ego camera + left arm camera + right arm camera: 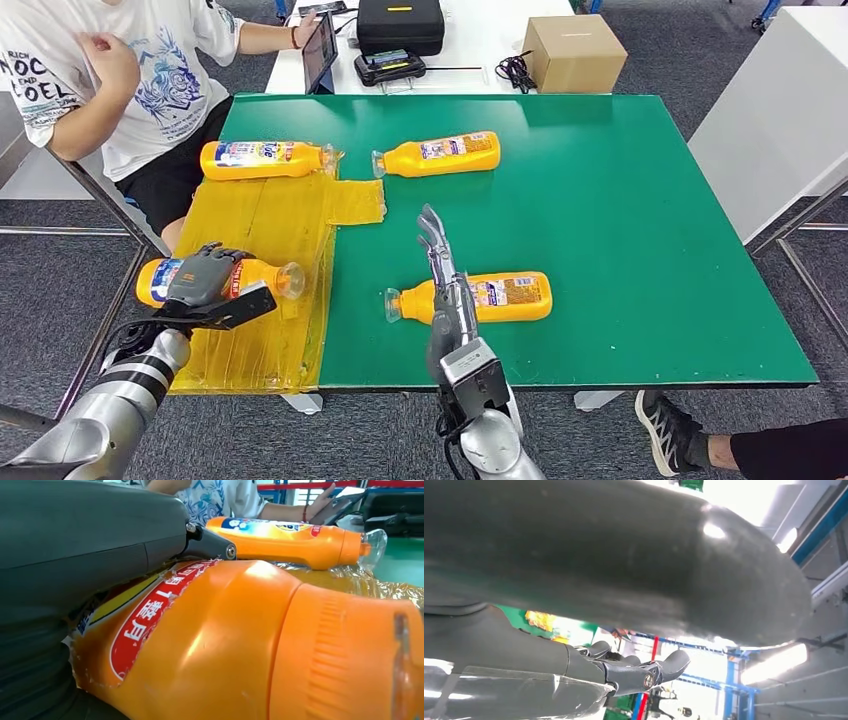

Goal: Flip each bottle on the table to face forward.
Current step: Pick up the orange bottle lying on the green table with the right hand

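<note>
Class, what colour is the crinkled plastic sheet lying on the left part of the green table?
The crinkled plastic sheet is translucent yellow, clearest in the head view.

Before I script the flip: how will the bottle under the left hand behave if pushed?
The bottle lies on its side and looks round, so it would probably roll. Its glossy plastic may slip under the left hand. The crinkled yellow film beneath could drag.

We read "NOC" and "COEL" on the person's white T-shirt (pixel 60 70). The held bottle (pixel 240 645) carries white Chinese characters on its red label (pixel 155 615); other bottle labels are illegible.
</note>
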Tool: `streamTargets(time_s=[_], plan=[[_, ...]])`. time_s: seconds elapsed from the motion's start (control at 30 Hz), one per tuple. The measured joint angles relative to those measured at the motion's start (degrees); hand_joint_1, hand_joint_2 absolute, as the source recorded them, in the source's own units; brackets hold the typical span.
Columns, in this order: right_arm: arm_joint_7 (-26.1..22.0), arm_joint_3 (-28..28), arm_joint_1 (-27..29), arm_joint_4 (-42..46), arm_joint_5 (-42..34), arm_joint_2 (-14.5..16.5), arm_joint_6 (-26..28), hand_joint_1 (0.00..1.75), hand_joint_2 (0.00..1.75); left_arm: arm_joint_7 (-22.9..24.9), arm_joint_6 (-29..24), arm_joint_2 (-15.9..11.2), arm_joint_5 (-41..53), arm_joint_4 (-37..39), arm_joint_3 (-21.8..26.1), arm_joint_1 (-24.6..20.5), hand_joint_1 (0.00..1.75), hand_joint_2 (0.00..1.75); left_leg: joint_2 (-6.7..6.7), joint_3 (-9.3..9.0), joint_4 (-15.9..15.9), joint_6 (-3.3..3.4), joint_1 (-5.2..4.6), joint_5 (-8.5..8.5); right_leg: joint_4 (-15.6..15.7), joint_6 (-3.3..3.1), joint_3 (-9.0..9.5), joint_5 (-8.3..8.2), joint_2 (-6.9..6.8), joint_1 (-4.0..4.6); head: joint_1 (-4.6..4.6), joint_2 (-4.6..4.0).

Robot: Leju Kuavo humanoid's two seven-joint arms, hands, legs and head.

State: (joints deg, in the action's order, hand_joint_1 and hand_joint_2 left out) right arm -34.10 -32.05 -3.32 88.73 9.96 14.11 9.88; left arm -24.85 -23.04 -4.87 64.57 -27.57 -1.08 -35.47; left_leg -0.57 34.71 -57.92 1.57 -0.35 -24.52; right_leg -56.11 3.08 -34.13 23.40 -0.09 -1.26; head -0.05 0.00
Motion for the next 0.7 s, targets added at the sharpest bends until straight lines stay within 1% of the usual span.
streamTargets(time_s=[0.03, 0.07, 0.1, 0.13, 0.17, 0.23, 0.37, 0.43, 0.5, 0.53, 0.6, 0.7], plan=[[0.0, 0.0, 0.0, -0.2, -0.1, 0.0, -0.3, 0.0, 0.0, 0.0, 0.5, -0.1, 0.2, 0.2, 0.0, 0.0, 1.52, 1.75, 0.01, -0.01, 0.0, 0.0, 0.0, 0.0, 0.0, 0.0, 0.0, 0.0, 0.0, 0.0, 0.0, 0.0], [0.1, 0.0, 0.0, -0.4, -0.2, 0.1, -0.5, 0.0, 0.0, 0.0, 0.9, -0.1, 0.4, 0.4, 0.0, 0.0, 1.25, 1.75, 0.01, -0.01, 0.0, 0.0, 0.0, 0.0, 0.0, 0.0, 0.01, 0.0, 0.0, 0.0, 0.01, 0.0], [0.1, 0.0, 0.0, -0.5, -0.3, 0.1, -0.7, 0.0, 0.0, 0.0, 1.3, -0.2, 0.6, 0.6, 0.0, 0.0, 0.97, 1.75, 0.01, -0.02, 0.0, 0.0, 0.01, 0.0, 0.0, 0.0, 0.01, 0.0, 0.0, 0.0, 0.01, 0.0], [0.2, 0.0, 0.0, -0.7, -0.4, 0.1, -0.9, 0.0, 0.0, 0.0, 1.8, -0.2, 0.7, 0.8, 0.0, 0.0, 0.65, 1.75, 0.01, -0.03, 0.0, 0.0, 0.01, 0.0, 0.0, 0.0, 0.03, 0.0, 0.0, 0.0, 0.01, 0.0], [0.2, 0.0, 0.0, -0.8, -0.5, 0.1, -1.0, 0.0, 0.0, 0.0, 2.4, -0.2, 0.7, 1.0, 0.0, 0.0, 0.55, 1.75, 0.01, -0.04, 0.0, 0.0, 0.01, 0.0, 0.0, 0.0, 0.04, 0.0, 0.0, 0.0, 0.0, 0.0], [0.3, 0.0, 0.0, -1.1, -0.6, 0.1, -1.2, 0.0, 0.0, -0.1, 3.6, -0.2, 0.4, 1.3, 0.1, 0.1, 0.45, 1.75, 0.01, -0.08, 0.0, 0.0, 0.0, 0.0, 0.0, 0.0, 0.09, 0.0, 0.0, 0.0, 0.0, 0.0], [0.4, 0.1, 0.0, -1.5, -0.8, 0.2, -1.7, 0.0, 0.0, -0.4, 5.5, -0.3, 0.2, 1.6, 0.1, 0.2, 0.45, 1.75, 0.01, -0.16, 0.0, -0.01, 0.0, -0.01, 0.0, 0.0, 0.17, 0.0, 0.0, 0.0, -0.01, 0.0], [0.4, 0.1, 0.0, -1.7, -0.8, 0.2, -1.8, 0.0, 0.0, -0.5, 5.6, -0.3, 0.1, 1.7, 0.1, 0.3, 0.29, 1.75, 0.0, -0.19, 0.0, -0.01, 0.0, -0.01, 0.0, 0.0, 0.21, 0.0, 0.0, -0.01, -0.01, 0.0], [0.4, 0.1, 0.0, -1.8, -0.8, 0.2, -1.8, 0.0, 0.0, -0.6, 5.7, -0.3, 0.1, 1.8, 0.1, 0.3, 0.07, 1.75, 0.01, -0.22, 0.0, -0.01, -0.01, -0.01, 0.0, 0.0, 0.24, 0.0, 0.0, -0.01, -0.01, 0.0], [0.5, 0.1, 0.0, -1.9, -0.9, 0.2, -1.9, 0.0, 0.0, -0.6, 5.7, -0.4, 0.2, 1.8, 0.1, 0.3, 0.03, 1.75, 0.01, -0.23, 0.0, -0.01, -0.01, -0.01, 0.0, 0.0, 0.25, 0.0, 0.0, -0.01, -0.01, 0.0], [0.5, 0.1, 0.0, -2.0, -1.0, 0.2, -2.1, 0.0, 0.0, -0.5, 6.1, -0.4, 0.6, 1.9, 0.1, 0.4, 0.0, 1.75, -0.01, -0.25, 0.0, -0.01, 0.0, -0.01, 0.0, 0.0, 0.27, 0.0, 0.0, -0.01, -0.01, 0.0], [0.6, 0.2, 0.0, -2.3, -1.5, 0.2, -2.7, 0.0, 0.0, -0.5, 7.3, -0.4, 1.3, 2.0, 0.1, 0.5, 0.0, 1.75, -0.04, -0.34, 0.0, -0.01, 0.0, -0.01, 0.0, -0.01, 0.38, 0.01, -0.02, -0.01, 0.0, 0.0]])
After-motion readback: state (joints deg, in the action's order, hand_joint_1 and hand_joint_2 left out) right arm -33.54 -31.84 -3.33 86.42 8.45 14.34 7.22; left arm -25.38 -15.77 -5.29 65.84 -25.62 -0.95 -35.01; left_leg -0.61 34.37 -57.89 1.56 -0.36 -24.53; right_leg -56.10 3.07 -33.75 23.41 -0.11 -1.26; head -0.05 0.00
